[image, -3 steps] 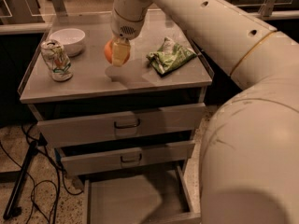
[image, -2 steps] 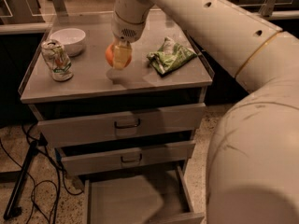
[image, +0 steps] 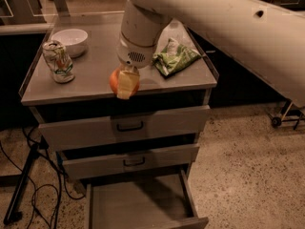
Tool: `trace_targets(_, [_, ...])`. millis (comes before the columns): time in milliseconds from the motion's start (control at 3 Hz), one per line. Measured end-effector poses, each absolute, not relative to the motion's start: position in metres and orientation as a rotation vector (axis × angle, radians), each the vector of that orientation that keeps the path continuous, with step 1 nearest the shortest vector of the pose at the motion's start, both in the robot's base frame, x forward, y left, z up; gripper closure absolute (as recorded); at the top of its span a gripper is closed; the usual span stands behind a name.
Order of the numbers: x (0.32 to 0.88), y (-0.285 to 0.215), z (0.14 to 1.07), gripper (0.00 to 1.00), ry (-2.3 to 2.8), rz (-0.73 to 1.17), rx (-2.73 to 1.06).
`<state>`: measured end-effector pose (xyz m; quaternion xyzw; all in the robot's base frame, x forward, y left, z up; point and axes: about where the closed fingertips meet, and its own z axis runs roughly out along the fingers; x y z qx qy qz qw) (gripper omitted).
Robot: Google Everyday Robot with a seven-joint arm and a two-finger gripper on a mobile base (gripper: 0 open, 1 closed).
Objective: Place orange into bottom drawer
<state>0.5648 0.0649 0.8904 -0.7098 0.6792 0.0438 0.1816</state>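
Observation:
The orange (image: 114, 80) hangs in the air over the front edge of the cabinet top, held between pale fingers (image: 126, 84). My gripper (image: 124, 84) is shut on it, at the end of the big white arm that comes in from the upper right. Far below, the bottom drawer (image: 138, 204) is pulled out, showing a flat grey floor with nothing on it. The orange is above the drawer's left half, roughly level with the cabinet top.
A white bowl (image: 70, 41) and a dented can (image: 58, 61) stand at the left of the cabinet top (image: 90, 66). A green snack bag (image: 175, 57) lies at the right. Two upper drawers (image: 128, 126) are shut. Cables lie on the floor at the left.
The gripper has carried the orange from above the middle of the cabinet top forward to its front edge. The arm has shifted, showing more of the floor at the right.

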Motion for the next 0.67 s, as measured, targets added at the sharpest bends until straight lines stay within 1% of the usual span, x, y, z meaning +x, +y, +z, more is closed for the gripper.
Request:
trace_targets(333, [0.565, 0.065, 0.89, 1.0, 1.918, 0.124, -2.004])
trace_targets(667, [0.554, 0.056, 0.877, 1.0, 1.962, 0.137, -1.988])
